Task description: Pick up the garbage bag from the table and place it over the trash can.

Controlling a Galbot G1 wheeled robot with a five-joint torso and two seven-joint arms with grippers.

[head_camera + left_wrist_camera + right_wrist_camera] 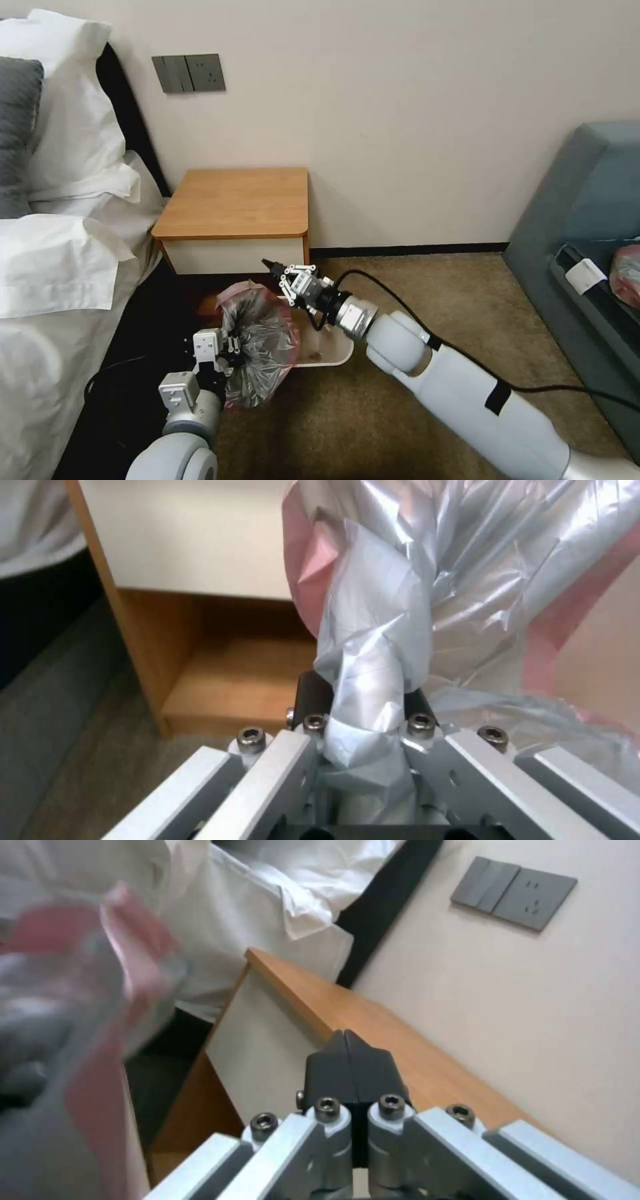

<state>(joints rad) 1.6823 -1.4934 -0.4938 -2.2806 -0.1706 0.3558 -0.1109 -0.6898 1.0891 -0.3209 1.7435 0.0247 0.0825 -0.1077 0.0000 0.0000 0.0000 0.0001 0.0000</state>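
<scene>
It is a bedroom, perhaps in a hotel. A bed [60, 280] with white pillows [73, 113] stands beside a wooden nightstand [237, 200]. Wall switches [189, 73] sit above, carpet [413, 293] covers the floor, and a grey sofa [587, 220] stands nearby.

Room: plain cream wall [413, 100], grey switch-and-socket plate [189, 73] mounted high on it. Dark skirting board [407, 251] runs along the wall foot. Floor is brown short-pile carpet [413, 300]. One side: bed [60, 287] with white linen, white pillows [67, 87], one grey pillow [17, 133], dark headboard [127, 113]. Opposite side: grey-blue upholstered sofa [587, 200]. Lighting even, soft shadows.
</scene>
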